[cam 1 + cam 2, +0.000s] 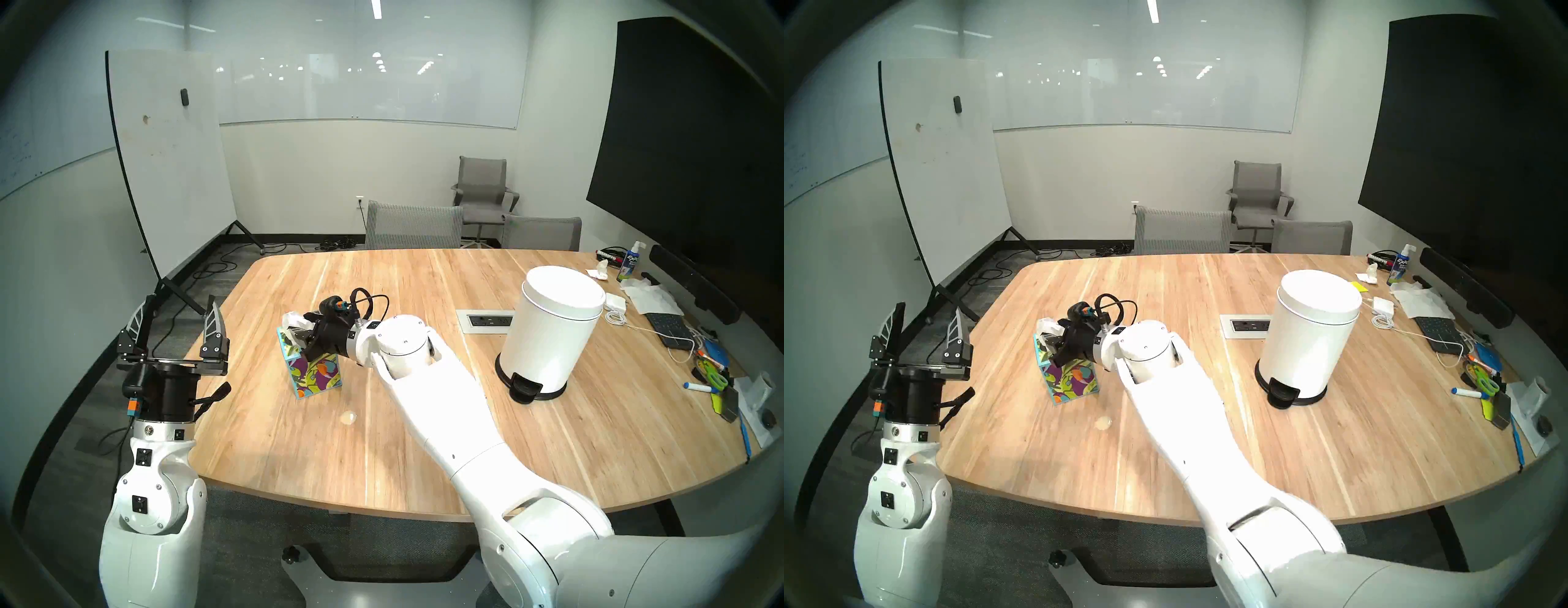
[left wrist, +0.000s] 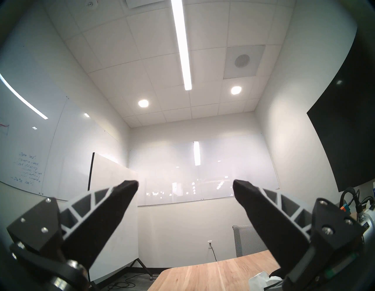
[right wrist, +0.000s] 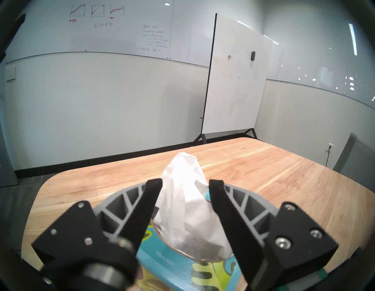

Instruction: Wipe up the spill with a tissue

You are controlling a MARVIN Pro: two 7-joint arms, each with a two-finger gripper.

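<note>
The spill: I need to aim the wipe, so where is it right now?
In the head views the spill is a small pale blot on the table, just nearer than the tissue box and left of the right forearm.

Right arm (image 1: 424, 407) hides tissue box (image 1: 316, 375) top; whiteboard writing (image 3: 154, 38) illegible.

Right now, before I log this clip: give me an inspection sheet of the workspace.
Surface: wooden table, bare in front.
Job's things: tissue sticking up from tilted tissue box; pale spill in front of the box, not yet wiped.
Clutter: white bin; spray bottle, markers, scissors, papers at right edge.
Grippers: right gripper part open around the tissue; left gripper open, empty, raised off the table's left edge.
Cables: white charger cable on table; black cables on floor.
Surroundings: whiteboard, chairs, dark screen.
</note>
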